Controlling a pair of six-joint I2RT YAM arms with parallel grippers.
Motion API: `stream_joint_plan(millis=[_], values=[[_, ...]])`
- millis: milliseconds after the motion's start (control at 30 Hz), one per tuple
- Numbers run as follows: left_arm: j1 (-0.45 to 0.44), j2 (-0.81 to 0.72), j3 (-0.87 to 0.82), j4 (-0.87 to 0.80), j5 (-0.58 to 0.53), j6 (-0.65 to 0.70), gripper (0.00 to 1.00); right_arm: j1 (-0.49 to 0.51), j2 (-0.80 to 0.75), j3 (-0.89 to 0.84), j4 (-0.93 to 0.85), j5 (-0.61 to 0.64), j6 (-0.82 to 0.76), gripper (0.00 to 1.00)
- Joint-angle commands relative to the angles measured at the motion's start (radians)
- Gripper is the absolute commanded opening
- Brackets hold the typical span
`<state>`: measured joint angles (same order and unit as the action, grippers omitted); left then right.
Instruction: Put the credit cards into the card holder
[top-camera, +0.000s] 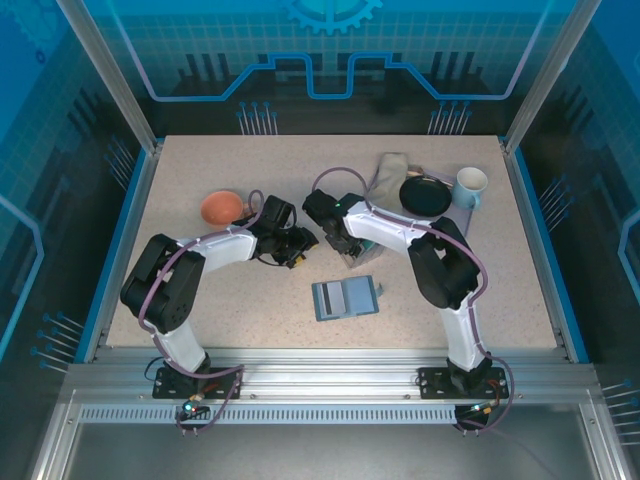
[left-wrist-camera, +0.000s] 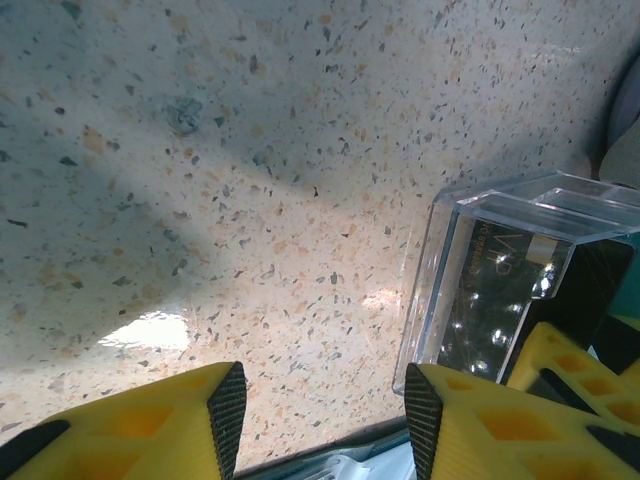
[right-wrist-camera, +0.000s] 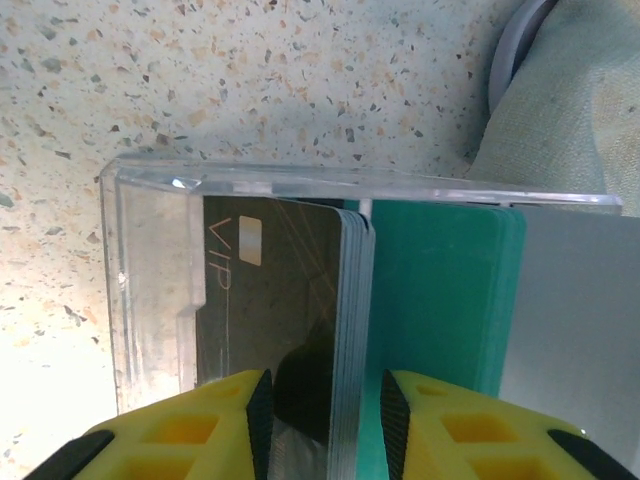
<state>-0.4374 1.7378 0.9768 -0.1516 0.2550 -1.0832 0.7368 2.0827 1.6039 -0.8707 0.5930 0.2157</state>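
Observation:
The slate-blue card holder (top-camera: 346, 297) lies open on the table in front of both arms. Behind it stands a clear plastic box (right-wrist-camera: 150, 280) holding a stack of dark credit cards (right-wrist-camera: 280, 290) marked VIP and a stack of teal credit cards (right-wrist-camera: 440, 290). My right gripper (right-wrist-camera: 325, 420) is open, its jaws standing either side of the dark stack, with a gap at the right pad. My left gripper (left-wrist-camera: 325, 410) is open over bare table, nothing between its fingers. The clear box (left-wrist-camera: 440, 270) sits just off its right finger. Both grippers (top-camera: 297, 245) (top-camera: 345, 245) are near mid-table, apart.
An orange bowl (top-camera: 222, 207) sits behind the left arm. A black dish (top-camera: 425, 195), a white mug (top-camera: 470, 185) and a folded cloth (top-camera: 392, 167) are at the back right. The cloth (right-wrist-camera: 570, 110) lies close behind the clear box.

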Motion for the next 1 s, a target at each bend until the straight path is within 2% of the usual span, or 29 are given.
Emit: stream_joint_plan(millis=[0, 200, 467, 967], values=[[0.006, -0.013, 0.002, -0.021, 0.004, -0.002, 0.49, -0.006, 0.024, 0.013, -0.001, 0.038, -0.014, 0.36], [0.007, -0.012, 0.004, -0.021, 0.007, -0.001, 0.49, -0.005, -0.014, 0.006, 0.0, 0.079, -0.016, 0.34], [0.007, -0.014, 0.003, -0.023, 0.006, -0.002, 0.49, -0.012, -0.035, -0.004, 0.002, 0.073, -0.019, 0.26], [0.006, -0.012, 0.005, -0.023, 0.012, -0.004, 0.49, -0.015, -0.049, -0.017, -0.001, 0.08, -0.016, 0.23]])
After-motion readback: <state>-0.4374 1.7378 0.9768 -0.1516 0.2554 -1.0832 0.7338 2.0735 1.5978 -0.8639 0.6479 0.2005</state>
